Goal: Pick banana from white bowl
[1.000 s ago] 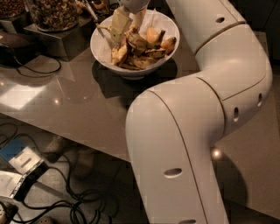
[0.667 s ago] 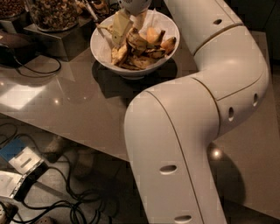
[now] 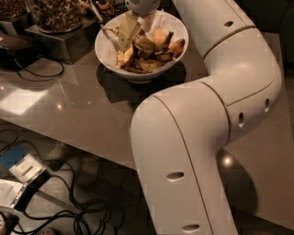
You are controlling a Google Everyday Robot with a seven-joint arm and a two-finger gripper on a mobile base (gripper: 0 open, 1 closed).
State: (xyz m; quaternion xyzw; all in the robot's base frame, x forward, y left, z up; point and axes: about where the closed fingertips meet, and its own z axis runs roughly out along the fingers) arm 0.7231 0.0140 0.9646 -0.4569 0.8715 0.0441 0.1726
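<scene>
The white bowl (image 3: 171, 62) stands on the table (image 3: 69, 105) at 12 o'clock in the view, upright; it holds a pile of browned fruit pieces (image 3: 151, 50); a finger of the gripper (image 3: 127, 28), a pale yellow piece, reaches into the bowl at its 10 o'clock side; the gripper (image 3: 142, 6) hangs over the bowl's 12 o'clock rim; whether the gripper is apart, together or clamped on the banana cannot be told; the arm (image 3: 206, 119) bends from 5 o'clock up to 1 o'clock and hides the table's right part; a glass jar (image 3: 57, 13) of nuts sits at 11 o'clock on a dark block (image 3: 64, 41), well apart from the bowl; a black cable (image 3: 34, 69) lies on the table at 9 o'clock; loose cables (image 3: 73, 215) and a blue and white box (image 3: 20, 163) lie on the floor at 7 o'clock
</scene>
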